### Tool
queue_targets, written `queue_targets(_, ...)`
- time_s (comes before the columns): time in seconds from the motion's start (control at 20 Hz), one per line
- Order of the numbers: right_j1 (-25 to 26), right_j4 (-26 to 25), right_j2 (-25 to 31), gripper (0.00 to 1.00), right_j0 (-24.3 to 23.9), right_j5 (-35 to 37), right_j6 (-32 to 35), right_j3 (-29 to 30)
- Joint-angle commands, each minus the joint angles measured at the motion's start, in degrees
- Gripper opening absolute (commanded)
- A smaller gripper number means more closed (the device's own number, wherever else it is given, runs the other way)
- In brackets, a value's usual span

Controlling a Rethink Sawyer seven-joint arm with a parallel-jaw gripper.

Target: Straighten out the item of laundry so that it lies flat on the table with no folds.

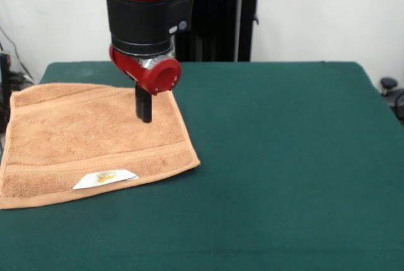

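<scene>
**Towel spread at one end of the green worktop**

The towel (91, 141) lies open and flat on the worktop (284, 170) at the picture's left, its left edge reaching the worktop's side. A white label (105, 178) with a yellow mark sits near its front border band. The arm (144, 12) comes down over the towel's far right part; its jaws (144, 108) show as one dark stub well above the cloth, and whether they are clenched or released cannot be told. Behind stand a black pedestal (218, 18) and a pale wall (315, 12).
</scene>
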Motion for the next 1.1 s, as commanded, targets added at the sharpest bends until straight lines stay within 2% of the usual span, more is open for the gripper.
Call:
queue_targets(0.05,-4.1,-6.0,9.1,0.00,-5.4,5.0,-11.7,4.0)
queue_targets(0.55,-4.9,-8.9,11.7,0.00,-4.2,2.1,-3.9,8.1)
queue_targets(1.1,-3.7,-7.9,11.6,0.00,-1.6,-1.2,2.7,9.9)
